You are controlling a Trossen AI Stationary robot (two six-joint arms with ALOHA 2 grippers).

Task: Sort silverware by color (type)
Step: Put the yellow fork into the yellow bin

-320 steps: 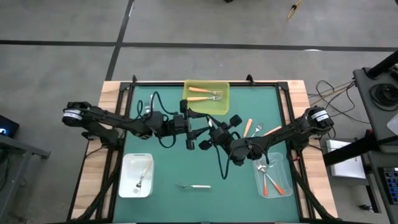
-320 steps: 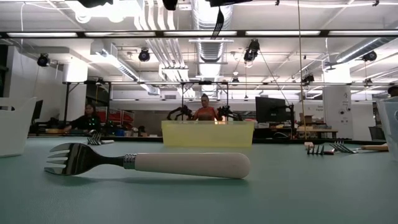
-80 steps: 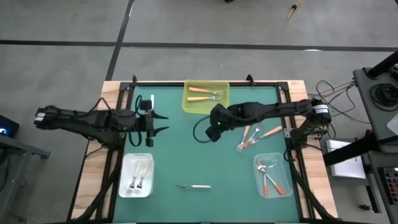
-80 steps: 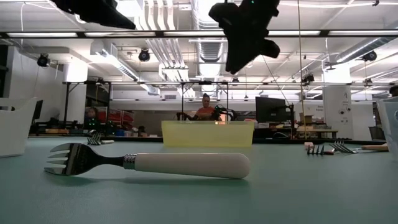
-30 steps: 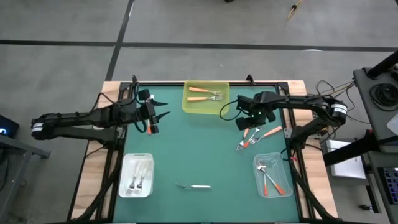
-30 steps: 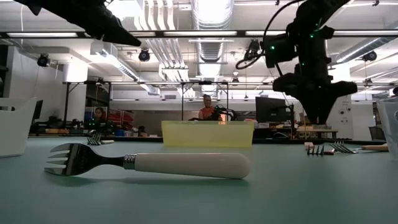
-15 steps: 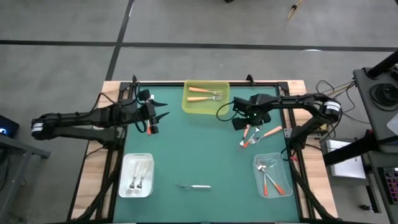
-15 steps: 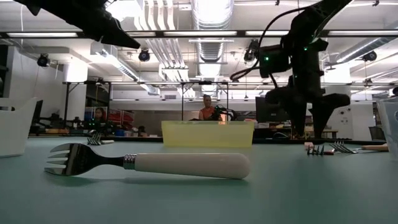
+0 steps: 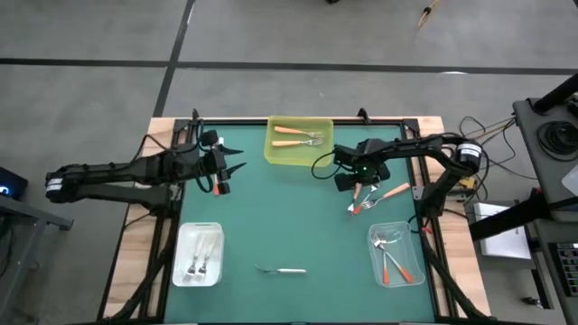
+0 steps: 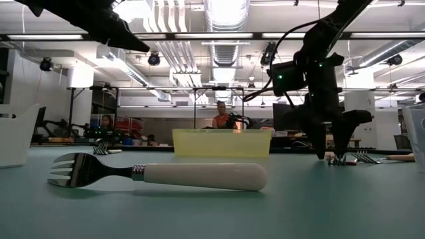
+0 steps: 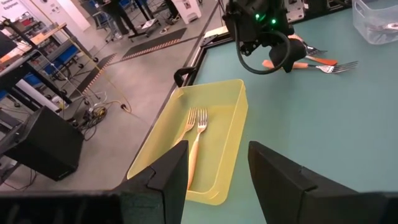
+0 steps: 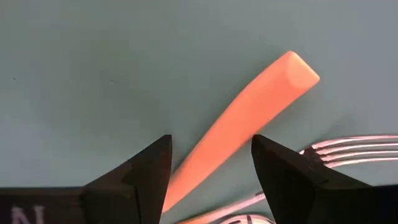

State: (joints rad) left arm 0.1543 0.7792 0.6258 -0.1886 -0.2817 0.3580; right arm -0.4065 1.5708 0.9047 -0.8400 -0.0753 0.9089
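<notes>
1. The right tool (image 12: 210, 180) is lowered with fingers spread either side of a light orange fork handle (image 12: 239, 135), not yet clamped.
2. That fork lies among loose forks (image 9: 372, 197) on the green surface (image 9: 289, 226), right side.
3. The left tool (image 9: 226, 168) hovers open (idle) at the far left.
4. A white-handled fork (image 10: 159, 174) lies near the front edge.

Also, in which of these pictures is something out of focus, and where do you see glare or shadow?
Low view: the white-handled fork up front is sharp and casts a soft shadow on the mat, while the ceiling lights glare bright. Right wrist view: the right tool straddles the light orange handle, its own fingers dark and slightly soft. High view: evenly lit.
</notes>
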